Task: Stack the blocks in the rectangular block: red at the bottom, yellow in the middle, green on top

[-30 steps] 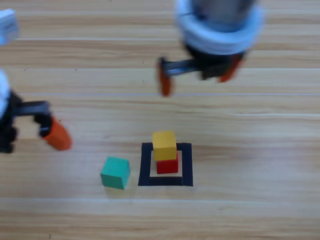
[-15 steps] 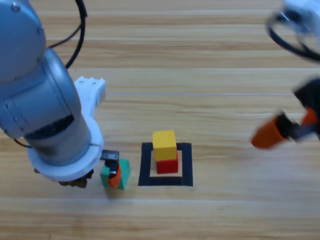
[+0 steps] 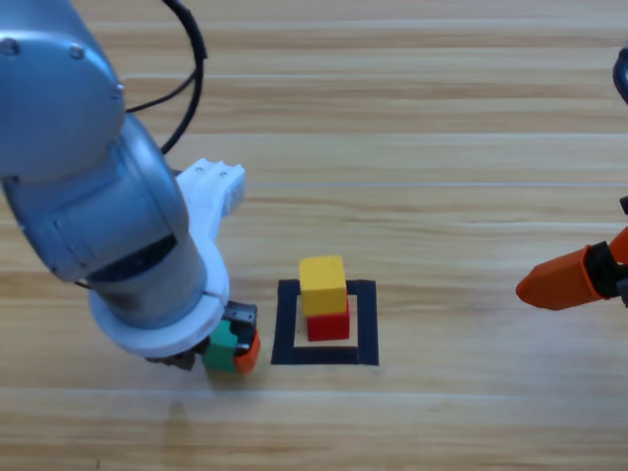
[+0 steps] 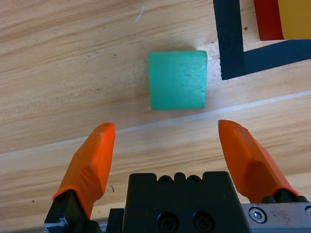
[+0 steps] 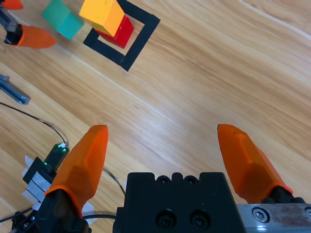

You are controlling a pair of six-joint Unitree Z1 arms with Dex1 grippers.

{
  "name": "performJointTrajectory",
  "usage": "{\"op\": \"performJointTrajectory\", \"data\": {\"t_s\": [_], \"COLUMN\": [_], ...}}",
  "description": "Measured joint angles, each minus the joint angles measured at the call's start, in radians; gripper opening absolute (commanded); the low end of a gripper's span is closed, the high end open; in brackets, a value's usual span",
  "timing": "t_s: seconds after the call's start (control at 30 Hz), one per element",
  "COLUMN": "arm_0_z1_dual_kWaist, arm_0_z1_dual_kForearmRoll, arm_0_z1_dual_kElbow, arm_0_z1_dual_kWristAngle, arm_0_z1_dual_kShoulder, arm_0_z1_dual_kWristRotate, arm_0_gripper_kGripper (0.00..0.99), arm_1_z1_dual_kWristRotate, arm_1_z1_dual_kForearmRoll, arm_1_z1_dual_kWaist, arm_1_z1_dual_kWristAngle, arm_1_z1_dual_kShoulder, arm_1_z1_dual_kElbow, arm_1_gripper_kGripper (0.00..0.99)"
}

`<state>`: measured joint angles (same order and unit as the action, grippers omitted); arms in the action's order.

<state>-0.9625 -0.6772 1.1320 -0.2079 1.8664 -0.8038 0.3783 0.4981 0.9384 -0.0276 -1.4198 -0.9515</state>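
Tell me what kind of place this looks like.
Probably a robot lab tabletop: a wooden table with a black tape rectangle, stacked yellow cube and red cube, and the left gripper open over a green cube.

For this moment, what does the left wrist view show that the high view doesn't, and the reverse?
Only the left wrist view shows the left gripper with its jaws open and the whole green cube lying on the table beyond its tips, not yet between them. Only the high view shows the left gripper hiding part of that cube, the whole tape rectangle, and the right gripper waiting at the right edge. Both show the yellow cube on the red cube inside the tape, with the green cube just outside it.
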Motion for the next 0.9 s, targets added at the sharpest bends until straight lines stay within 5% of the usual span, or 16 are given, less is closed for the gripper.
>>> {"op": "performJointTrajectory", "data": {"t_s": [0.9], "arm_0_z1_dual_kWaist": [0.112], "arm_0_z1_dual_kForearmRoll": [0.023], "arm_0_z1_dual_kElbow": [0.076], "arm_0_z1_dual_kWristAngle": [0.066], "arm_0_z1_dual_kShoulder": [0.093], "arm_0_z1_dual_kWristRotate": [0.101], "arm_0_gripper_kGripper": [0.905], "arm_1_z1_dual_kWristRotate": [-0.034], "arm_1_z1_dual_kForearmRoll": [-0.034], "arm_1_z1_dual_kWaist": [-0.001], "arm_1_z1_dual_kWristAngle": [0.000], "arm_1_z1_dual_kShoulder": [0.000], "arm_1_z1_dual_kElbow": [0.032], "arm_1_gripper_kGripper": [0.988]}}
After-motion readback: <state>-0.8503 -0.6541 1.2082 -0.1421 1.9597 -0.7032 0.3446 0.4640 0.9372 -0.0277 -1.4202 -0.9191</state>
